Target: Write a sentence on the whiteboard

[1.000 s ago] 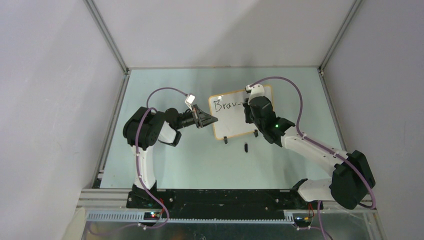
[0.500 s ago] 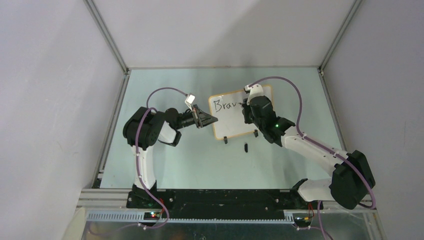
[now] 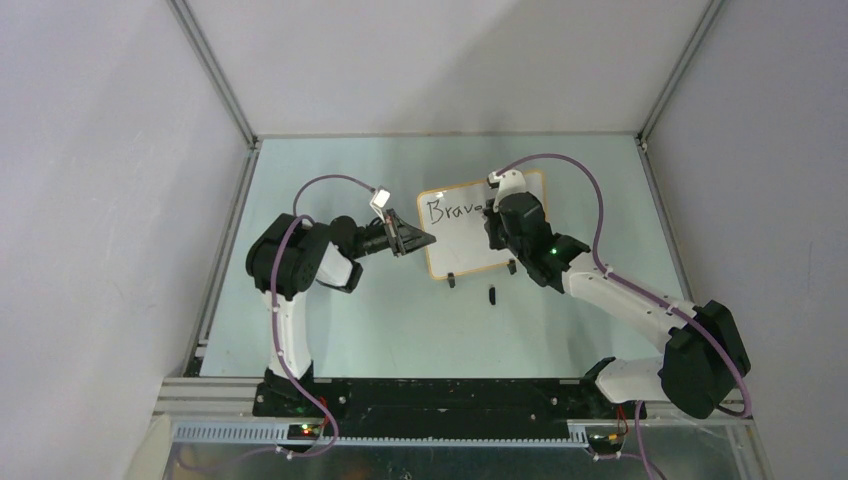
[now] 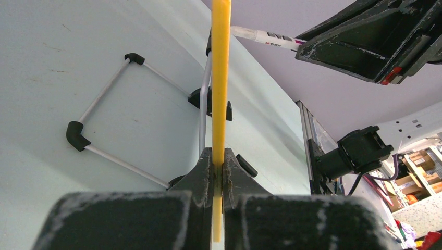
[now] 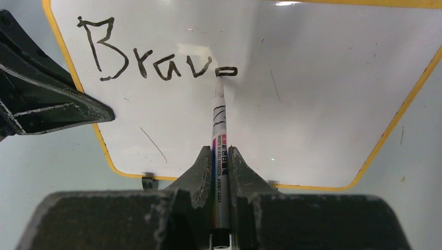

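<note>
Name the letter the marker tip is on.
The unfinished fifth letter, rightmost; the marker tip touches its left end. The four before it are complete.

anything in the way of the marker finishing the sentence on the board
Nothing visible. The marker in the right gripper touches the whiteboard at the last stroke of the sentence; the board beyond it is bare. The left gripper clamps the left edge, off the writing path.

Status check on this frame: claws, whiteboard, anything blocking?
Left claw shut on the whiteboard edge. Right claw shut on the marker, tip touching board. The sentence reads "Brav", fifth letter half-drawn. No obstruction at the tip.
</note>
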You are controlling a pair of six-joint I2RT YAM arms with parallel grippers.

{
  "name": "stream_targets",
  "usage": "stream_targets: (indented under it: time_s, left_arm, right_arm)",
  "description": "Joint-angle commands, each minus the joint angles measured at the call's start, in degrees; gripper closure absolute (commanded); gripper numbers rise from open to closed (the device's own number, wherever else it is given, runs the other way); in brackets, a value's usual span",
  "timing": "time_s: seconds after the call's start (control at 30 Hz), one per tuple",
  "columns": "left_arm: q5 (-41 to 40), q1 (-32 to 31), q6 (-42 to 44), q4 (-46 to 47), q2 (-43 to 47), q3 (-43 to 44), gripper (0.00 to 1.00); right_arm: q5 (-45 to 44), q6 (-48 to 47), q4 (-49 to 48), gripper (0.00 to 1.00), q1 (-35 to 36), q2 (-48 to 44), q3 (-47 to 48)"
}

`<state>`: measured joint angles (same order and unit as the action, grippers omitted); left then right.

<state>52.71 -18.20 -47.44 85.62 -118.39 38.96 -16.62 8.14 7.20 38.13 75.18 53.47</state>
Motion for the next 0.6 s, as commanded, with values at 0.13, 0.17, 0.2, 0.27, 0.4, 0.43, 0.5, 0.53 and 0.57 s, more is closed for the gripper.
stream_targets:
  time_s: [0.13,0.17,0.2,0.27,0.4,0.43,0.5,0.53,0.57]
  left_arm:
    - [2.46,-0.15,1.56,2.09,1.94,-0.72,1.00]
    - [2.46,-0.16,1.56,2.09,1.94,-0.72,1.00]
    - [2.47,-0.10,1.54,2.09,1.93,-0.75,1.00]
    - [2.52,-0.13,1.56,2.09,1.92,-0.73,1.00]
    - [2.52,-0.16,1.56,2.09,1.93,-0.67,1.00]
    - [2.55,-0.12,1.56,2.09,1.93,-0.65,1.00]
    - [2.57,-0.14,1.63,2.09,1.95,-0.72,1.00]
    - [2.51,-0.16,1.59,2.09,1.94,-0.68,1.00]
    - [2.50,-0.12,1.59,2.09,1.96,-0.72,1.00]
  right_arm:
    - [-1.99,0.38,3.18,1.00,-0.06,-0.79,2.16]
    - [-2.11,0.41,3.26,1.00,0.00,-0.80,2.16]
    - [-2.19,0.39,3.35,1.00,0.01,-0.82,2.16]
    - [-2.99,0.43,3.43,1.00,-0.07,-0.74,2.16]
    - [-4.42,0.48,3.19,1.00,-0.02,-0.73,2.16]
    - [-4.62,0.43,2.98,1.00,-0.05,-0.73,2.16]
    - [-5.26,0.35,2.61,1.00,-0.07,-0.66,2.16]
    - [-5.57,0.31,2.49,1.00,-0.09,-0.65,2.16]
    - [-5.59,0.30,2.14,1.00,-0.08,-0.71,2.16]
